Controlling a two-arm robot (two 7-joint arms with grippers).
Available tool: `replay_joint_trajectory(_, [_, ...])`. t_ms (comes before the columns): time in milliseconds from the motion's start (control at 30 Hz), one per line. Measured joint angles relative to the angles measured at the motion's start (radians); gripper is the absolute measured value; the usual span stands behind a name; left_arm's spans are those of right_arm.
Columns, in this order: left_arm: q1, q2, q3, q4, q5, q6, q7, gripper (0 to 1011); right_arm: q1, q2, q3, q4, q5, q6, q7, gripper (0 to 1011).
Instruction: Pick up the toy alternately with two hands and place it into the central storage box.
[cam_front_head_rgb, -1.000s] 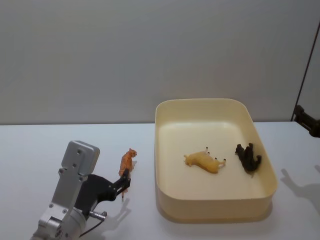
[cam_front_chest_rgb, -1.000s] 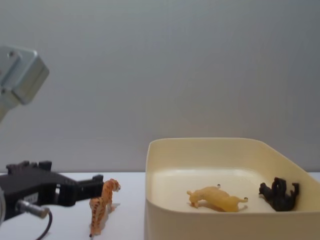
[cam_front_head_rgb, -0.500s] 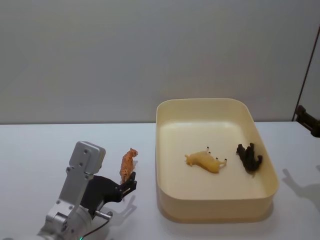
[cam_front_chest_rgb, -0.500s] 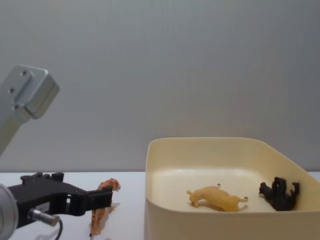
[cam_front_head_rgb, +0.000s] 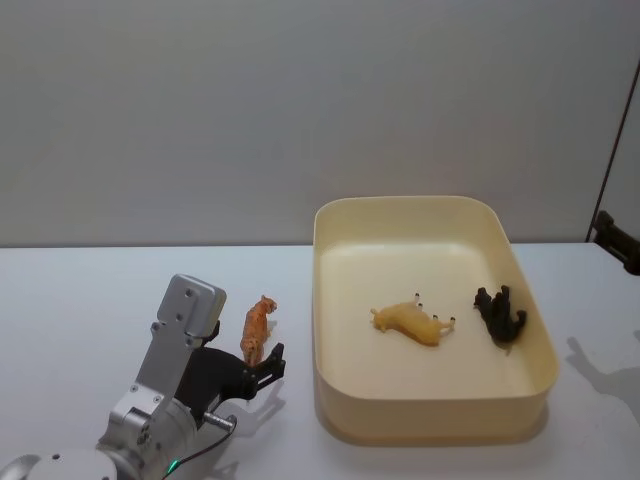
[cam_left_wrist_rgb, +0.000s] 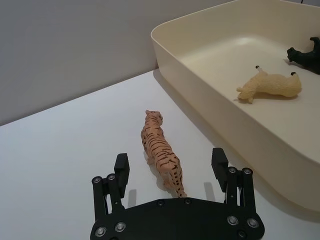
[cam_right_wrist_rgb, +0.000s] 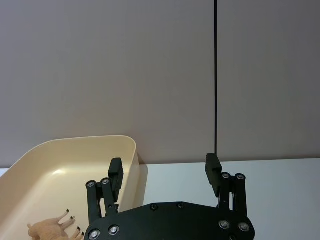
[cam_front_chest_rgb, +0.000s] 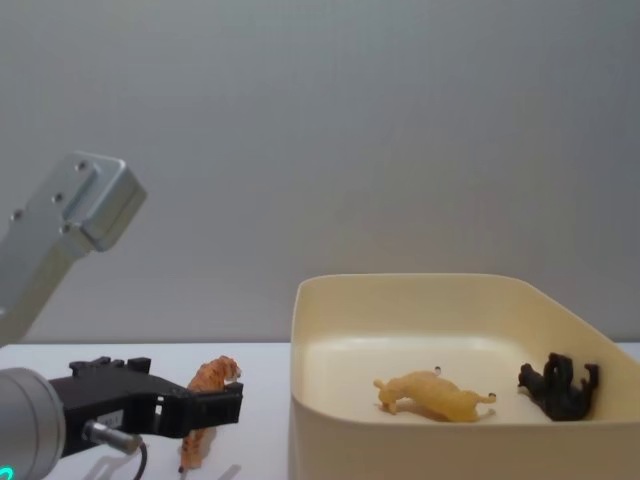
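The left gripper (cam_left_wrist_rgb: 170, 160) sits low over the table (cam_front_head_rgb: 80, 300), left of the storage box (cam_front_head_rgb: 432, 418), with its silver arm tilted up behind it. Its jaws are spread wide on either side of the toy tiger's (cam_left_wrist_rgb: 160, 150) hindquarters, not gripping it. The tiger stands upright just outside the box's left wall. The right gripper (cam_right_wrist_rgb: 165, 166), also released, hangs raised off the box's right side.
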Motion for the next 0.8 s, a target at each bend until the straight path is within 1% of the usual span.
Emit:
replay_joint_trajectory(400, [-0.056,-0.044,-0.006,0.091,0.010,0.006,-0.028,1001,0.000,0.000,0.000,0.000,0.000,0.000,0.000,1001])
replay_joint_trajectory(467, [-0.064,-0.051,-0.007,0.103,0.011,0.006,-0.033,979,0.000,0.000,0.000,0.000,0.000,0.000,0.000,1001])
replay_joint_trajectory(533, [-0.072,-0.056,-0.007,0.114,0.011,0.006,-0.036,952,0.000,0.000,0.000,0.000,0.000,0.000,0.000,1001])
replay_joint_trajectory(567, [-0.074,-0.058,-0.008,0.118,0.012,0.006,-0.037,910,0.000,0.000,0.000,0.000,0.000,0.000,0.000,1001])
replay_joint_trajectory(600, [-0.076,-0.060,-0.008,0.121,0.012,0.006,-0.038,904,0.000,0.000,0.000,0.000,0.000,0.000,0.000,1001])
replay_joint_trajectory(633, [-0.078,-0.061,-0.008,0.124,0.012,0.006,-0.039,863,0.000,0.000,0.000,0.000,0.000,0.000,0.000,1001])
replay_joint_trajectory(667, [-0.081,-0.064,-0.008,0.129,0.012,0.006,-0.041,849,0.000,0.000,0.000,0.000,0.000,0.000,0.000,1001])
replay_joint_trajectory(700, [-0.083,-0.065,-0.009,0.132,0.012,0.006,-0.042,813,0.000,0.000,0.000,0.000,0.000,0.000,0.000,1001])
replay_joint_trajectory(767, [-0.086,-0.068,-0.009,0.138,0.013,0.006,-0.044,781,0.000,0.000,0.000,0.000,0.000,0.000,0.000,1001])
replay_joint_trajectory(800, [-0.087,-0.069,-0.009,0.140,0.013,0.006,-0.044,729,0.000,0.000,0.000,0.000,0.000,0.000,0.000,1001])
